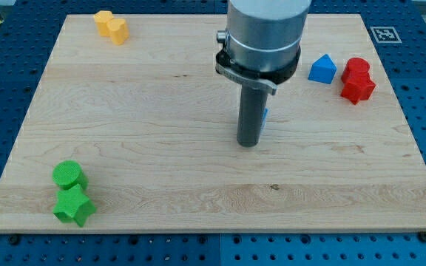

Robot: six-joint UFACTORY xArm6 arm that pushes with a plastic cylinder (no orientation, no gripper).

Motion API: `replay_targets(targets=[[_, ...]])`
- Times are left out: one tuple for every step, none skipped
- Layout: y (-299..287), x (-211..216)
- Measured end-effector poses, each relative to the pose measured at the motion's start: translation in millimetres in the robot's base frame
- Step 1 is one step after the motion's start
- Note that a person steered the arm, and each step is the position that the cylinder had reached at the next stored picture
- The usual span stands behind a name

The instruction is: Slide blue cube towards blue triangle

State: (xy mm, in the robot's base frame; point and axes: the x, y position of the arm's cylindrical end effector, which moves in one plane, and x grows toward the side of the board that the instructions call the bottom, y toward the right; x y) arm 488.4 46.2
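Observation:
The blue triangle (322, 69) sits near the view's upper right on the wooden board (146, 133). The blue cube (265, 114) is almost wholly hidden behind the rod; only a thin blue sliver shows at the rod's right edge. My tip (248, 143) rests on the board near the middle, right against or just in front of the blue cube. The blue triangle lies up and to the right of the tip.
Two red blocks (357, 80) stand just right of the blue triangle. Two yellow blocks (111, 26) lie at the upper left. A green cylinder (69, 176) and a green star (74, 206) sit at the lower left. The arm's grey body (265, 33) hangs over the top centre.

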Motion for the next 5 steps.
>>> replay_targets(targets=[[0,-29],[0,-58],[-2,-80],[-2,-85],[-2,-85]])
